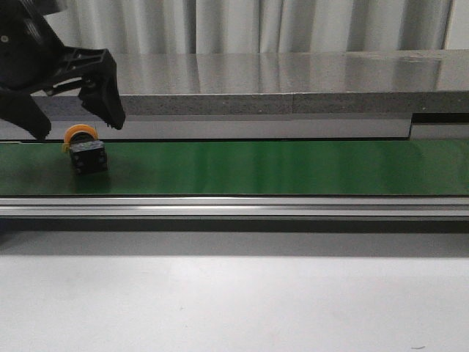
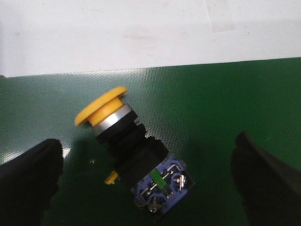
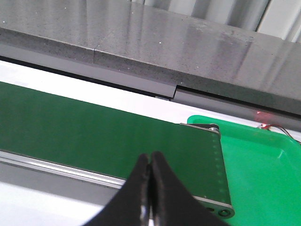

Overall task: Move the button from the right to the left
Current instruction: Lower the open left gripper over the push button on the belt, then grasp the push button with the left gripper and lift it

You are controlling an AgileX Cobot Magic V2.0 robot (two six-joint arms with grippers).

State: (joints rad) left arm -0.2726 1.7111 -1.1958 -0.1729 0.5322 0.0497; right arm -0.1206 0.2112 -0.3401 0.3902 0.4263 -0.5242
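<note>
Button lies on its side on the green conveyor belt, at the belt's far left end in the front view. Yellow-orange cap points toward the rear edge of the belt; black body and the blue-and-silver terminal end point toward the front rail.

Left gripper hangs just above the button, jaws spread wide. In the front view one fingertip sits over the left of the cap, the other above and to the right of it; neither touches the button. The left wrist view confirms this: button lies between the two black fingertips, with bare green belt showing on both sides of it. The button lies diagonally across the gap rather than square to the fingers, and closer to one finger than the other.

Right gripper is seen only in the right wrist view: fingers pressed together, nothing between them. It hovers over the opposite end of the belt, near a green tray just past the belt's end roller.
</note>
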